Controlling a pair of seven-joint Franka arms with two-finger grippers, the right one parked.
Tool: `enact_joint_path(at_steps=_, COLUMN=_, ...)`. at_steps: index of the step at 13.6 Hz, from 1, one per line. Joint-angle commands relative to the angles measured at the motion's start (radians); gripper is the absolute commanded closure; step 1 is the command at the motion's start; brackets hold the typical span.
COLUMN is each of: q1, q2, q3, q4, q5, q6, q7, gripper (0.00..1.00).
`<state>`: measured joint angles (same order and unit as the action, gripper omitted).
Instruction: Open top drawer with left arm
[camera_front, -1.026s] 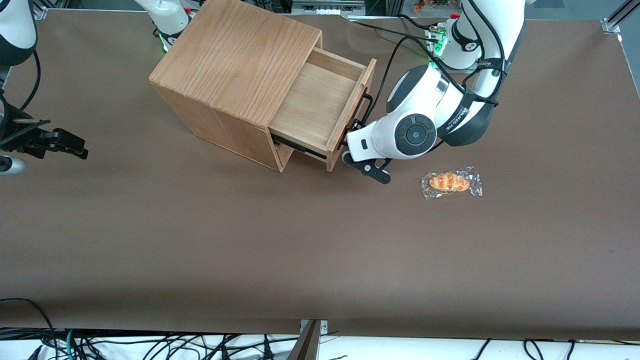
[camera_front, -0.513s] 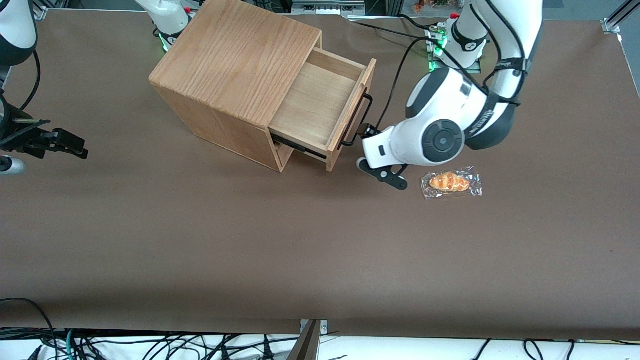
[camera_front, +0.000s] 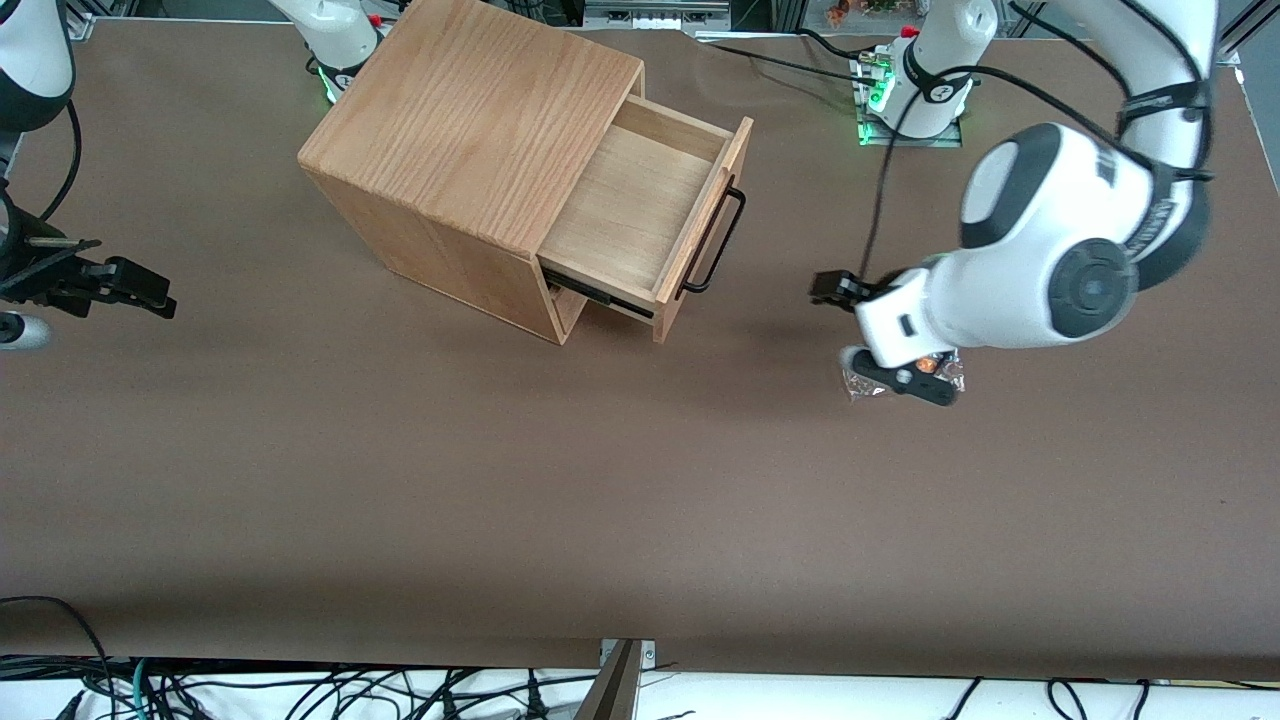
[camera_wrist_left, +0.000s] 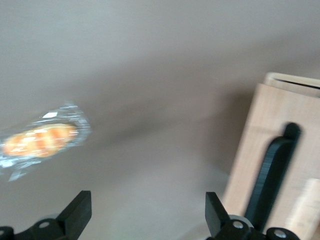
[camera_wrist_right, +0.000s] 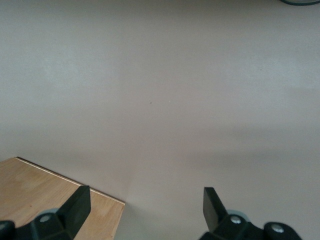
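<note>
Now top drawer (camera_front: 640, 200) toward tool (camera_front: 865, 335)

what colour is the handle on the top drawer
Black: a thin bar handle across the top drawer's light oak front, clearest in the front view. The open gripper is apart from it.

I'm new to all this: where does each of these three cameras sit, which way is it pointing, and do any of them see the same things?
Front view: high, facing the robots; shows the cabinet, the open top drawer and the left arm.
Left wrist view: on the left arm; looks past its open gripper at the table, the wrapped bread and the drawer's black handle.
Right wrist view: on the parked arm; shows table, a wooden corner and its own gripper.
Shared: front and left wrist views both show the bread and handle.
</note>
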<state>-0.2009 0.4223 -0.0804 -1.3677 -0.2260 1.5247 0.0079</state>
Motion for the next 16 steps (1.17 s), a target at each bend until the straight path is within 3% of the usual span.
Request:
enact_joint_path(at_steps=1, q1=0.034, q2=-0.048, q3=-0.007, q4=-0.004, q5=0.162, q6=-0.015, q7=0.015, gripper=0.0)
enact_joint_path(at_steps=2, q1=0.04, q2=-0.059, q3=-0.006, q4=-0.004, q5=0.207, q6=-0.015, q7=0.017, gripper=0.0)
enact_joint_path(at_steps=6, q1=0.127, q2=-0.059, q3=-0.006, q4=-0.004, q5=0.218, q6=-0.012, q7=0.018, gripper=0.0)
enact_joint_path(at_steps=9, q1=0.167, q2=-0.057, q3=-0.006, q4=-0.004, q5=0.295, q6=-0.011, q7=0.018, gripper=0.0)
enact_joint_path(at_steps=16, q1=0.279, q2=-0.045, q3=-0.006, q4=-0.002, q5=0.289, q6=0.003, q7=0.026, gripper=0.0)
